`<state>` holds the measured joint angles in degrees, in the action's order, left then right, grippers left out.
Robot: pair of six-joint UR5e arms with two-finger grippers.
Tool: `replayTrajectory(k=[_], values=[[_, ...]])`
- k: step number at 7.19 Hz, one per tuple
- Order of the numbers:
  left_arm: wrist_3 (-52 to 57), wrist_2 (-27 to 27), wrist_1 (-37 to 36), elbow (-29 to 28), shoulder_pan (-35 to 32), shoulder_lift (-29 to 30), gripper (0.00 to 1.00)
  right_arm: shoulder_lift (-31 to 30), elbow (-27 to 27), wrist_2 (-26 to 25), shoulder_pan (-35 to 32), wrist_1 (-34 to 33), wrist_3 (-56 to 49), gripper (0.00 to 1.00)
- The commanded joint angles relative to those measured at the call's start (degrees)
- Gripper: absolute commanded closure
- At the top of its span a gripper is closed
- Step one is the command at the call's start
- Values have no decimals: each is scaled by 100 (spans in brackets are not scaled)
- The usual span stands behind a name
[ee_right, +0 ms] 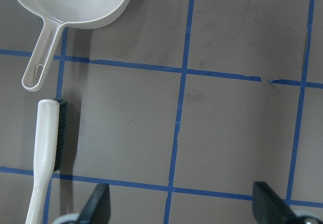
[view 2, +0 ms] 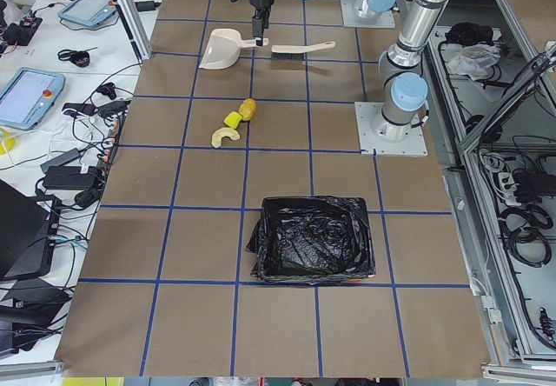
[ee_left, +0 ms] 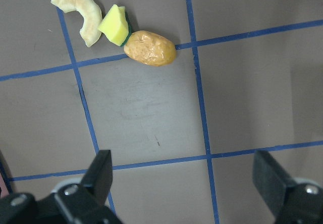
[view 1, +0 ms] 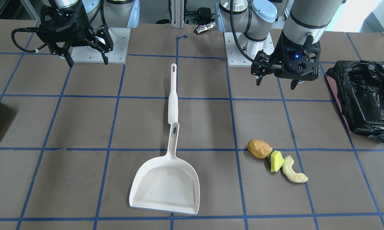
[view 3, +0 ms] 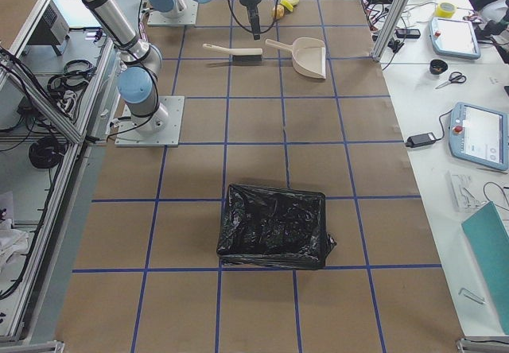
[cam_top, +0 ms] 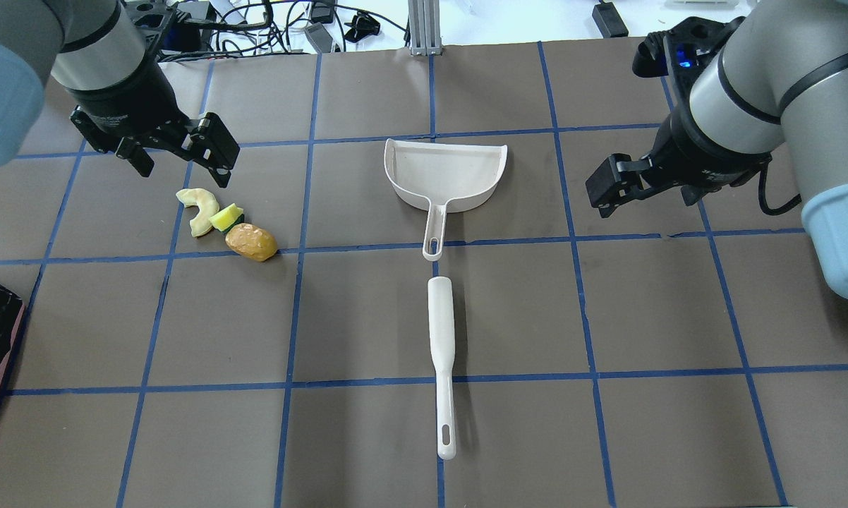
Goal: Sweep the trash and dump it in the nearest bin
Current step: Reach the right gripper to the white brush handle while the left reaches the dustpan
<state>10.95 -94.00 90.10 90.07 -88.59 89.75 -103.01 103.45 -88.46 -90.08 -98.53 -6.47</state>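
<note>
The table [view 1: 83,127] is brown with blue grid lines [view 1: 83,149]. The dustpan [view 1: 165,183] and brush [view 1: 173,95] are white. The lump [view 1: 259,149] is golden brown, the wedge [view 1: 277,160] yellow with a green edge, the slice [view 1: 292,172] pale yellow. The bin [view 1: 355,68] is pink with a shiny black bag.

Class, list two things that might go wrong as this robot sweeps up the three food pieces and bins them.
1. The potato-shaped lump is rounded, so the brush may roll it away instead of into the dustpan.
2. The left-end bin is nearer the trash than the right-end bin. Carrying the loaded dustpan there tilted might spill pieces.
</note>
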Motion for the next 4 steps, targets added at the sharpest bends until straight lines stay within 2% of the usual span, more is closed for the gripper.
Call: replayTrajectory(k=[1,3,4], values=[[4,5,-1,2,0,-1,0,0,0,-4,-9,18,-82,0],[4,40,-1,-7,0,-53,0,-26,-166,5,8,26,-39,0],[4,14,-1,10,17,16,0,-9,-167,-4,-1,392,-13,0]])
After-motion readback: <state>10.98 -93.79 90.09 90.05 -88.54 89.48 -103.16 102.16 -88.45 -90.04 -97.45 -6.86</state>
